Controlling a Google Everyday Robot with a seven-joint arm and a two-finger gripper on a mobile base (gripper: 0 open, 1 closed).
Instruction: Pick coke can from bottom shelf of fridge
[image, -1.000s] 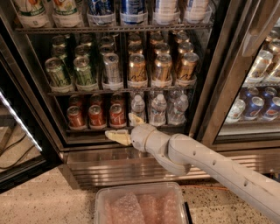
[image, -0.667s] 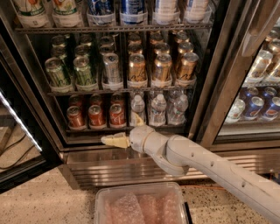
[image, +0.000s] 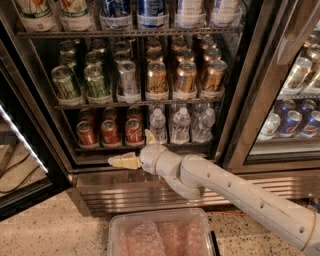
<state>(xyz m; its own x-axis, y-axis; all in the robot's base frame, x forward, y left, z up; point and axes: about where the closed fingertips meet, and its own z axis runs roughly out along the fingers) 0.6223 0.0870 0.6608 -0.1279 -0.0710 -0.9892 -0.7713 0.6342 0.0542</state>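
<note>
Speckled floor (image: 45, 225) up front, a clear tub (image: 116, 227) of bubble wrap at the foot of the fridge (image: 100, 192), and above it the gripper (image: 131, 149) sits low at the lip of the bottom shelf (image: 97, 147), fingers spread wide, holding nothing. This looks like the approach: the nearest coke can (image: 133, 131) stands just behind it, third of three red cans (image: 86, 134), water bottles (image: 180, 125) to the right. Next call: lift slightly, straddle that can, close without nudging its neighbours.

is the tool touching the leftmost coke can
Apart. The camera view shows the tool below and right of the leftmost coke can, bottom shelf edge between them.
</note>
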